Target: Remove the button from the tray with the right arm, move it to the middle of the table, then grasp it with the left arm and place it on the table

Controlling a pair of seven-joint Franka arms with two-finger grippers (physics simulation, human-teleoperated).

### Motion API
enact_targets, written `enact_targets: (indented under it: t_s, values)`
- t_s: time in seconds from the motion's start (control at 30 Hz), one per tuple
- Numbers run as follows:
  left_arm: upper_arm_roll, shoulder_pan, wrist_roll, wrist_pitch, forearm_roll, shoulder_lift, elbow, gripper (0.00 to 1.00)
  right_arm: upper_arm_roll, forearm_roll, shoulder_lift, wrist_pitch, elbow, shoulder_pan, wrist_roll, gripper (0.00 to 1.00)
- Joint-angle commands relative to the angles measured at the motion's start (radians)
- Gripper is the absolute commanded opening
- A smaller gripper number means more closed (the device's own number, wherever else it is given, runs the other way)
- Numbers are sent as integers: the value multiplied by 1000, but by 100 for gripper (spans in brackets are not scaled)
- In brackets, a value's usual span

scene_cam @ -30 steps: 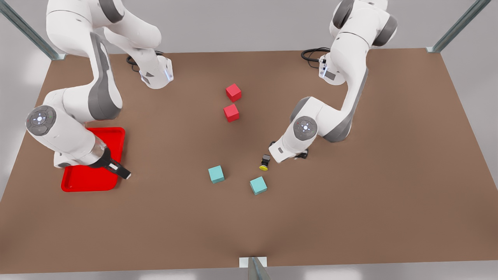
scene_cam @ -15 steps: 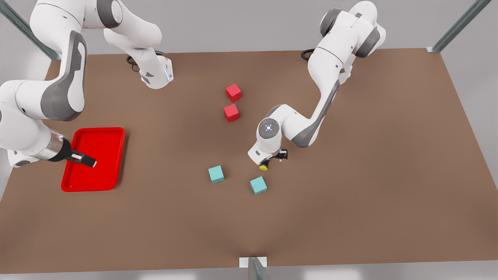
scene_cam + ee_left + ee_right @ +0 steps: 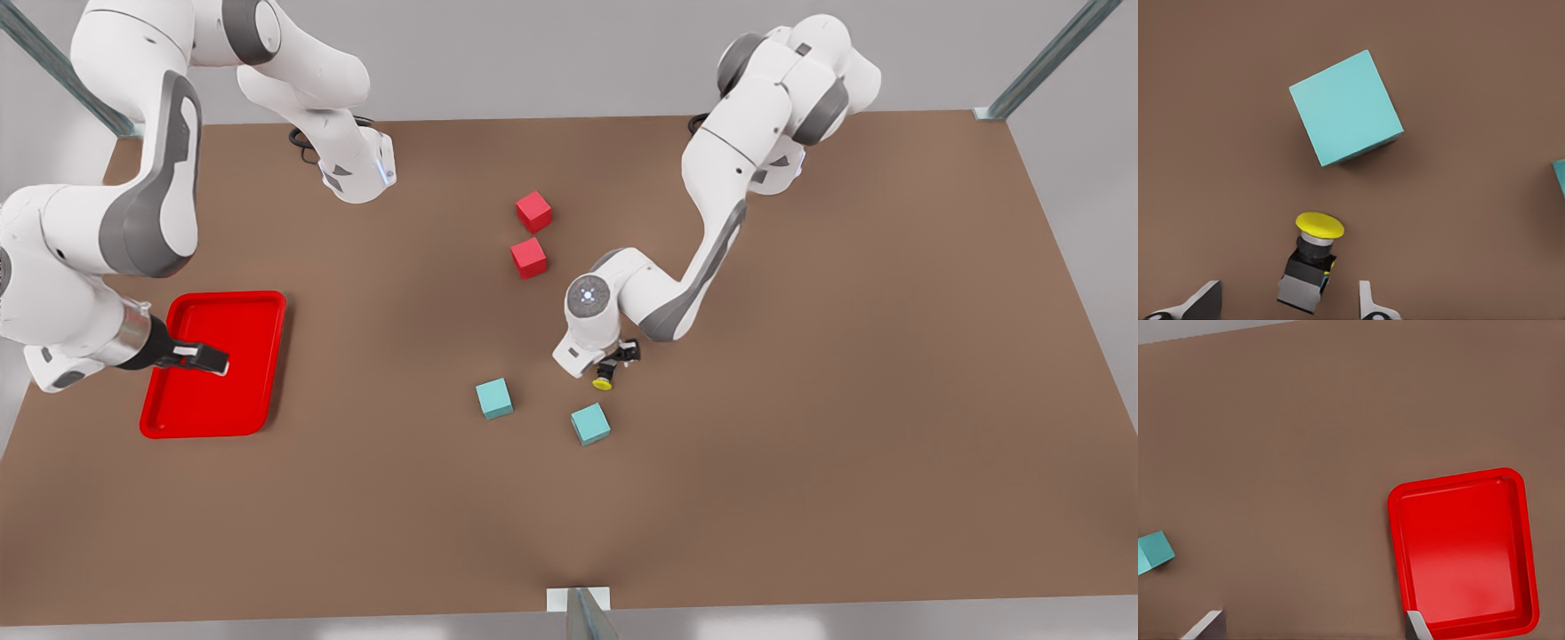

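Two grippers in play. Left gripper (image 3: pixel 612 366) is sitting low at mid-table, directly over the button (image 3: pixel 604 380); right gripper (image 3: pixel 206 358) is hanging above the red tray (image 3: pixel 258 307) on the front view's left, waiting, its fingers spread apart with nothing between them.

Button is lying tipped on the table (image 3: pixel 800 444), well clear of the tray, yellow cap pointing toward the nearer teal cube (image 3: pixel 590 424). In the left wrist view the black body (image 3: pixel 1306 280) is sitting between the two fingertips (image 3: pixel 1205 301), which are standing wide, with a gap showing on both sides. No contact that I can make out.

Step in hand, as I judge it: the left arm's grasp.
- Body is lying skewed to the finger line; turning the wrist a little so the pads meet its flat sides should be helping.
- Closing on the boxy body, not the round cap, which looks likely to slip.
- Descending enough that the pads are catching the body's middle without grinding the table.
- Teal cube (image 3: pixel 1345 107) is near the cap but apart; keeping fingers off it.

Red cubes (image 3: pixel 531 235) are standing well away.
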Motion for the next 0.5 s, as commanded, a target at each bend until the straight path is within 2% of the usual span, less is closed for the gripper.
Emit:
enact_targets:
  t_s: [0.0, 0.17, 0.3, 0.47]
  values:
    - [0, -7, -141, 38, 28, 13, 1, 100, 0, 0, 2, 1, -2, -2, -132, 100]
    - [0, -15, -116, 70, 64, 44, -1, 100, 0, 0, 9, 3, -3, -1, -129, 100]
    - [-2, -6, -92, 173, 89, 30, -87, 100, -1, -2, 20, 1, -3, -4, -129, 100]
    - [-2, -9, -96, 178, 89, 38, -85, 100, 0, -2, 22, 1, -3, -4, -129, 100]
